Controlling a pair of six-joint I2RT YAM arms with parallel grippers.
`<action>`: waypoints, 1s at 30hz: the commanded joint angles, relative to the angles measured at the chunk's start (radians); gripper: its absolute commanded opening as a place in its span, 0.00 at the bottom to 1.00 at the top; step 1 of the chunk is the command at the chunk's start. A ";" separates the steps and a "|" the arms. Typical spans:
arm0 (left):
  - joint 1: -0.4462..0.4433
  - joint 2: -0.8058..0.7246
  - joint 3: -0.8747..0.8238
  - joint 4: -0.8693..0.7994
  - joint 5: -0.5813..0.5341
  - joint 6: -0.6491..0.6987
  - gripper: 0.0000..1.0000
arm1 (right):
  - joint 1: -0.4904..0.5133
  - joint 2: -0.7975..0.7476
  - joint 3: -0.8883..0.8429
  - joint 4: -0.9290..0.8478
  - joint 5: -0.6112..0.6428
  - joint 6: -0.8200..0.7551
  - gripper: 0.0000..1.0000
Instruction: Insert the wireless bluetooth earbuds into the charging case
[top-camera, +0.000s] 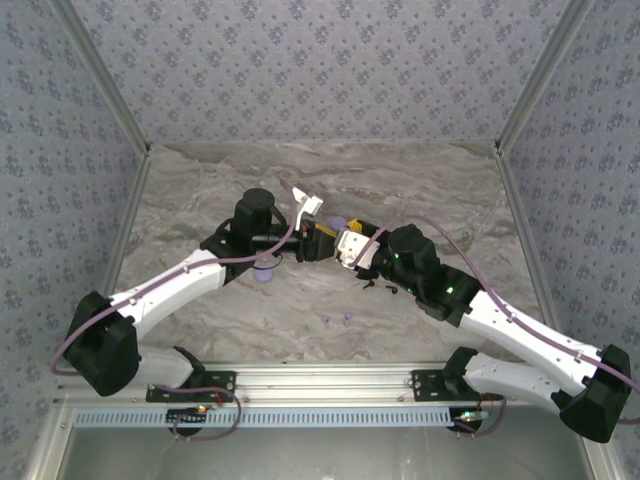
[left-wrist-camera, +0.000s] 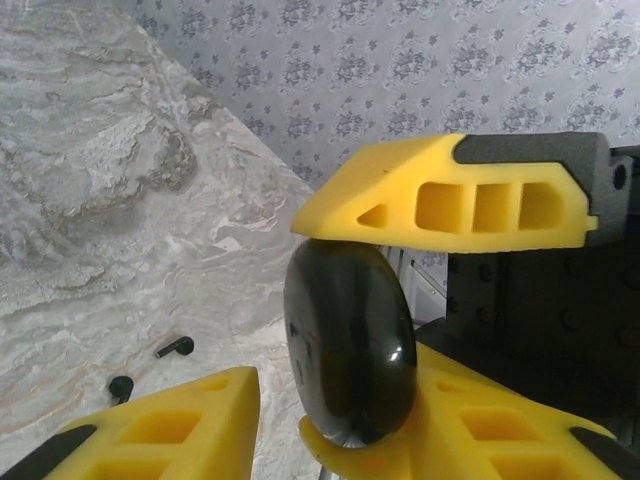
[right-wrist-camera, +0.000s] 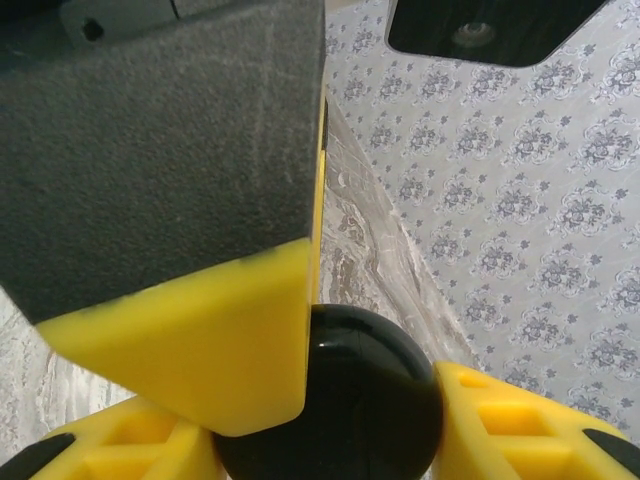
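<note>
A glossy black round charging case (left-wrist-camera: 350, 340) hangs on edge above the table, where both arms meet. My right gripper (right-wrist-camera: 325, 420) is shut on the case (right-wrist-camera: 340, 400), with a yellow finger against each side. My left gripper (left-wrist-camera: 335, 400) is open around it: one finger touches the case and the other stands a small gap away. From above, the left gripper (top-camera: 316, 243) and right gripper (top-camera: 336, 240) face each other. Two black earbuds (left-wrist-camera: 175, 347) (left-wrist-camera: 121, 385) lie on the table below. A pair of lavender earbuds (top-camera: 337, 320) lies nearer the front edge.
A lavender round case (top-camera: 265, 272) lies on the marble table (top-camera: 200, 190) just under the left arm's wrist. The black earbuds (top-camera: 380, 287) lie close under the right arm. Patterned walls close in the back and both sides.
</note>
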 joint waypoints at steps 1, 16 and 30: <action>-0.004 0.014 0.036 0.040 0.018 0.002 0.38 | -0.003 -0.017 0.001 -0.002 -0.017 0.002 0.47; -0.010 0.040 0.033 0.053 0.036 0.037 0.33 | -0.008 0.003 0.027 -0.043 -0.046 0.019 0.48; -0.010 0.034 0.031 0.030 0.030 0.066 0.21 | -0.057 -0.001 0.050 -0.081 -0.052 0.078 0.50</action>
